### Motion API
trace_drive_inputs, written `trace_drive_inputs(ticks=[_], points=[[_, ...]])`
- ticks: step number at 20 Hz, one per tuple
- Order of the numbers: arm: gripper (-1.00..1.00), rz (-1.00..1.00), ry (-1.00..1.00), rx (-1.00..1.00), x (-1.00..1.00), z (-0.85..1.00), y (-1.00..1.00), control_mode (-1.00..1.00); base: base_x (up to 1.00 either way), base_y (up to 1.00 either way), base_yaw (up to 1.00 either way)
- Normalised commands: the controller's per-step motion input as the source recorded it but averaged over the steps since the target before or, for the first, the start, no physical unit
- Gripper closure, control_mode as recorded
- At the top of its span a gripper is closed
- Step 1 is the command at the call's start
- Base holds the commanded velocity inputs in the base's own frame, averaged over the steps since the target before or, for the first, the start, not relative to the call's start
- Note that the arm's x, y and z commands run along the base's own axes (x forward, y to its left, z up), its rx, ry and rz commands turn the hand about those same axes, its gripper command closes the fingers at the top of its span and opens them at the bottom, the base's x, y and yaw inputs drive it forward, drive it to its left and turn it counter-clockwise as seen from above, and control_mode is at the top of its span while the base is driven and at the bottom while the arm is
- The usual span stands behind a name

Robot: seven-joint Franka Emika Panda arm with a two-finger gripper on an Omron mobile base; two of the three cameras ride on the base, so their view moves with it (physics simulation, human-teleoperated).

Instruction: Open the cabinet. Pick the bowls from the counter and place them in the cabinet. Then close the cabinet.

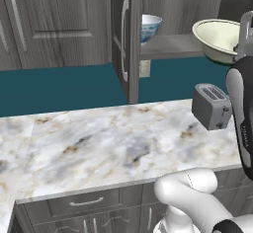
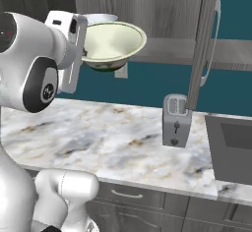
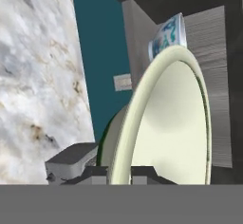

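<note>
Cabinet (image 1: 129,39) open; tool (image 3: 119,173) grips cream bowl (image 3: 166,123) rim.

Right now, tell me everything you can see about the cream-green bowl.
The cream-green bowl is round and plain, glossy like glazed ceramic, pale cream inside with a darker green underside and foot. It is held tilted in the air at the open cabinet, level with its shelf, by the gripper, whose fingertips pinch its rim. The blue-patterned bowl already sits on the shelf behind it, apart.
</note>
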Motion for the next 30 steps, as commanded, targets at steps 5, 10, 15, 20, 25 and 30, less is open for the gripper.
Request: trace_drive_inputs(ticks=[5,10,15,20,25,30], points=[[1.0,0.0,0.09,0.0,0.19,0.21,-0.19,-1.0,0.0,0.0,0.0],[1.0,0.0,0.02,0.0,0.29,0.0,-0.15,-1.0,0.0,0.0,0.0],[1.0,0.0,0.0,0.0,0.4,-0.03,-0.11,-1.0,0.0,0.0,0.0],[1.0,0.0,0.0,0.0,0.48,-0.05,-0.1,-1.0,0.0,0.0,0.0],[1.0,0.0,0.0,0.0,0.5,-0.08,-0.07,-1.0,0.0,0.0,0.0],[1.0,0.0,0.0,0.0,0.52,-0.1,-0.02,-1.0,0.0,0.0,0.0]])
